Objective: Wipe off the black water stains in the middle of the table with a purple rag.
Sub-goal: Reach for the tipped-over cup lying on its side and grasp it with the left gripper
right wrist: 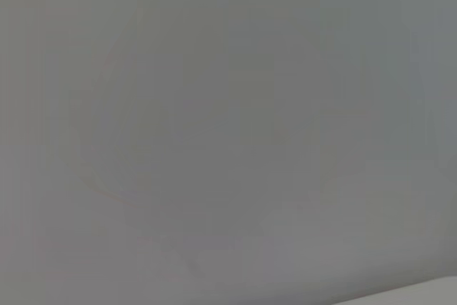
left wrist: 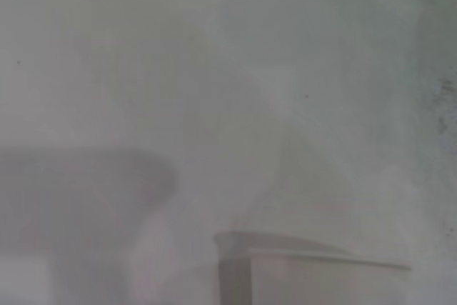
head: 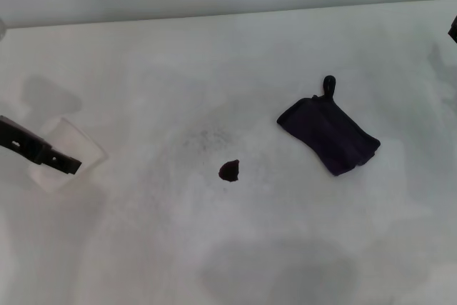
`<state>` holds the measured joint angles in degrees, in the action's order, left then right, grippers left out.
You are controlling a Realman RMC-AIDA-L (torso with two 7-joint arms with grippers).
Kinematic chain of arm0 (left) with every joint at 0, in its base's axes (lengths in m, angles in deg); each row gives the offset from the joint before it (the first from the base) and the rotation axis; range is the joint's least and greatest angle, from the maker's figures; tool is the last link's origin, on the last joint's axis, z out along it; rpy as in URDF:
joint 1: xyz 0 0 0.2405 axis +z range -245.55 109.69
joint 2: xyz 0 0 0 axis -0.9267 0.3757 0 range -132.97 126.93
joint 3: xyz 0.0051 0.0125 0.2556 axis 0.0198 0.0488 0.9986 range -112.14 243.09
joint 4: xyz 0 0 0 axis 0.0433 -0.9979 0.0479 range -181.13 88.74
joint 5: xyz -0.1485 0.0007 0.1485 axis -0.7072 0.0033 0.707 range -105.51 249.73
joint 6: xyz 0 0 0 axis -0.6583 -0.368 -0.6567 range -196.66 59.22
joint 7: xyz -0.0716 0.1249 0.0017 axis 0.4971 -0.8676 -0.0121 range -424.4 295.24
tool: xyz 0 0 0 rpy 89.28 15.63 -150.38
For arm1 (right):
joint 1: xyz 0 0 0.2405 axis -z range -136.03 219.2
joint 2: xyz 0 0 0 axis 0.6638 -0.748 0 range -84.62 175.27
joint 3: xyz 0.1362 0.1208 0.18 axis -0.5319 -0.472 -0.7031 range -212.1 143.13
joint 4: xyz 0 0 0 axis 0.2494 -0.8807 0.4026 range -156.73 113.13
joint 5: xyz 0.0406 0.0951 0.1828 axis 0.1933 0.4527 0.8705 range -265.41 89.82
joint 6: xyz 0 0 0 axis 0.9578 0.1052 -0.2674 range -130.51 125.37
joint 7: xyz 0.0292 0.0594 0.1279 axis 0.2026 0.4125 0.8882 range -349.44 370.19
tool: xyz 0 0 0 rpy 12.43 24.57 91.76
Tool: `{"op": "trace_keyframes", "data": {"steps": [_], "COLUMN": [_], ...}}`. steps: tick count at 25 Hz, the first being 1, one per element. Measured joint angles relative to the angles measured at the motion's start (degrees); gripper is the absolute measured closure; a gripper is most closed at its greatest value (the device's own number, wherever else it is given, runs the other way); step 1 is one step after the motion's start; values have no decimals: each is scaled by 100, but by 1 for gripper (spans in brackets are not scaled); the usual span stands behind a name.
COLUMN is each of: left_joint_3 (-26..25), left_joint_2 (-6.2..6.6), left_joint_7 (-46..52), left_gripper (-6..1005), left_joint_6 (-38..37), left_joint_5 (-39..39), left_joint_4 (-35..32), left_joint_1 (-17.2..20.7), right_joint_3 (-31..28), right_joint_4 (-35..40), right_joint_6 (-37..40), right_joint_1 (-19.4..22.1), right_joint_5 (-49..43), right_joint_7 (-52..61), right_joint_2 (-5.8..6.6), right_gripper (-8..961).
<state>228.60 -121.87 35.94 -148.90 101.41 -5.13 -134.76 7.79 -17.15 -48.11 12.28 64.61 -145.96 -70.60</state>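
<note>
Left end effector [head: 53,153] low at bench's left edge, dark, partly cut off; can't tell spread or pressed together, touching nothing visible. Right end effector [head: 453,28] just a sliver at far right edge, state unreadable. Purple rag [head: 329,133] flat on bench [head: 143,69], right of centre, loop tab pointing away. Black water stains [head: 229,170] mid-bench, apart from rag, faint speckles nearby. Both wrist views mostly blank bench.
</note>
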Motion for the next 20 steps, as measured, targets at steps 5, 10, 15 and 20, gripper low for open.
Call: {"op": "trace_keyframes", "data": {"steps": [5, 10, 15, 20], "left_joint_3": [0, 0, 0, -8], "left_joint_2": [-8, -7, 1, 3], "left_joint_7": [1, 4, 6, 10], "left_gripper": [123, 122, 130, 140], "left_joint_6": [283, 399, 429, 526], "left_joint_5": [19, 24, 10, -10], "left_joint_4": [-250, -319, -327, -395], "left_joint_1": [22, 38, 41, 32], "right_joint_3": [0, 0, 0, 0], "right_joint_4": [0, -8, -9, -9], "right_joint_6": [-14, -17, -17, -17], "right_joint_1": [-17, -6, 13, 13], "right_joint_5": [0, 0, 0, 0], "right_joint_7": [14, 26, 72, 74], "right_joint_2": [0, 0, 0, 0], "right_gripper": [83, 83, 83, 83]}}
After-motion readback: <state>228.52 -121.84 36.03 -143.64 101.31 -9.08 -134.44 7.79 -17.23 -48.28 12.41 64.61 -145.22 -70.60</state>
